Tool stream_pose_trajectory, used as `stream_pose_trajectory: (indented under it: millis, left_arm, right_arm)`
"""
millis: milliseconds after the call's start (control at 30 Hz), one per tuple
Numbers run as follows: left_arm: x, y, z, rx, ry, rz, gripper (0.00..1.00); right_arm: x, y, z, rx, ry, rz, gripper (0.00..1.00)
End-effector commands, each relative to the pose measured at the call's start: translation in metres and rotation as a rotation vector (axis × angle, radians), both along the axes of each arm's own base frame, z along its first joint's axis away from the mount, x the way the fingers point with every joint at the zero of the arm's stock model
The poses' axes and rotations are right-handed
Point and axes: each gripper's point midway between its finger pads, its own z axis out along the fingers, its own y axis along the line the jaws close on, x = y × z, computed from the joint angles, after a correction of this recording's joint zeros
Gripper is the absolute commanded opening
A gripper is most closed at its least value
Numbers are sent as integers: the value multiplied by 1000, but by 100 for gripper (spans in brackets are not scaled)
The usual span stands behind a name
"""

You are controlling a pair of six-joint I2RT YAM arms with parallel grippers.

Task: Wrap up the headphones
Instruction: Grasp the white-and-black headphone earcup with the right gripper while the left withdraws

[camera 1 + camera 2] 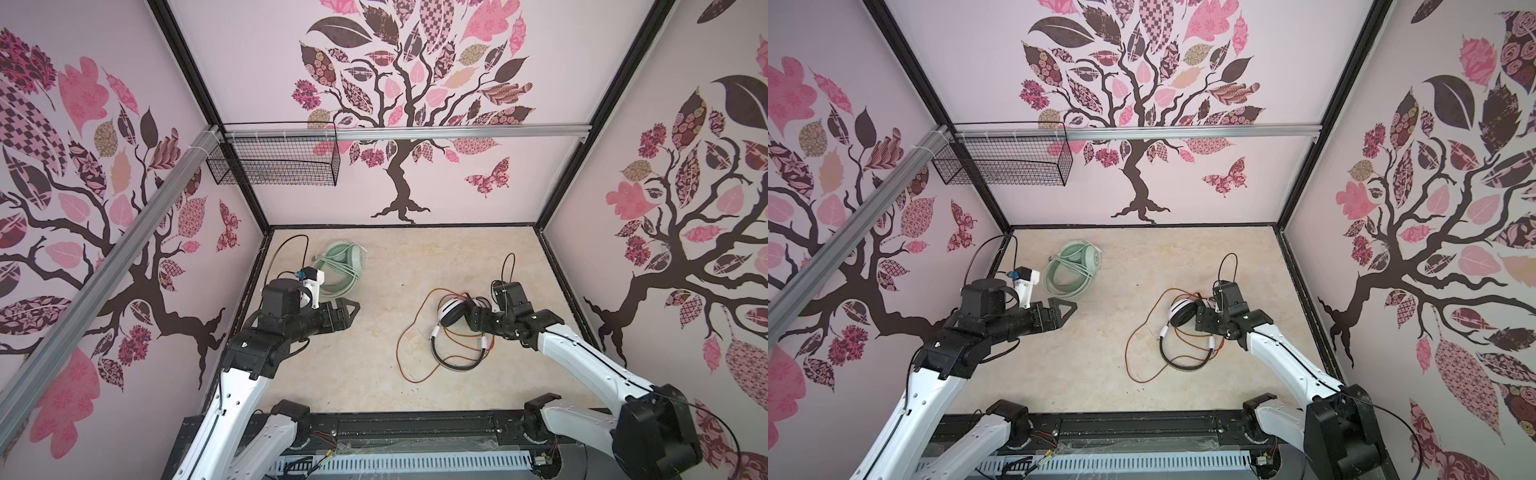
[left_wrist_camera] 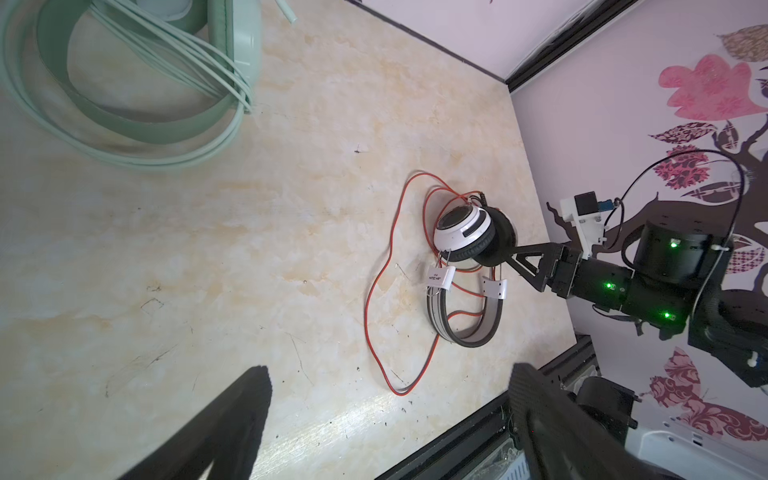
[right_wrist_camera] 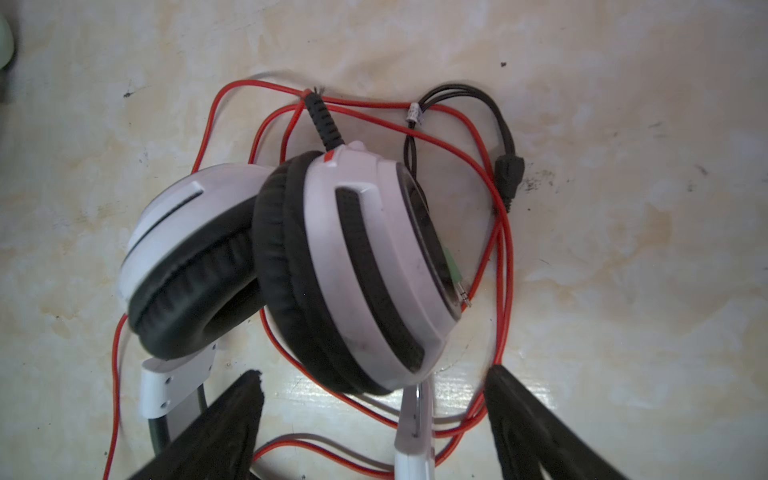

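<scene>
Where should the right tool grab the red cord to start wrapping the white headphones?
Take the red cord on its big loose loop: it lies flat on bare table toward the middle, clear of the white headphones. Come straight down, jaws across the strand. Near the cups it crosses itself and a black lead, so the right tool would likely pinch several strands.

Mint headphones (image 1: 340, 269), cord wound round, lie far left on the table (image 1: 365, 365); the left gripper (image 1: 351, 313) hovers nearby. The right gripper (image 1: 471, 316) is at the white headphones (image 1: 451, 313); orange cord (image 1: 398, 347) sprawls loose.
</scene>
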Motion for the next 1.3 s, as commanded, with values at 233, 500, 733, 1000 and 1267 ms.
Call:
stream_pose_trajectory:
  millis: [233, 500, 733, 1000, 1267]
  left_arm:
    - [-4, -7, -10, -8, 13, -54, 93]
    - [-4, -9, -11, -14, 19, -70, 93]
    - [-5, -10, -11, -17, 23, -71, 93]
    - [-4, -10, -12, -16, 26, -71, 93]
    - [-3, -12, -15, -21, 38, -80, 93]
  right_arm:
    - [53, 5, -3, -92, -25, 21, 91]
    - [83, 12, -17, -113, 11, 14, 86]
    - [88, 12, -30, -121, 41, -12, 35]
    - [70, -1, -18, -112, 8, -81, 37]
    - [39, 5, 10, -9, -41, -47, 77]
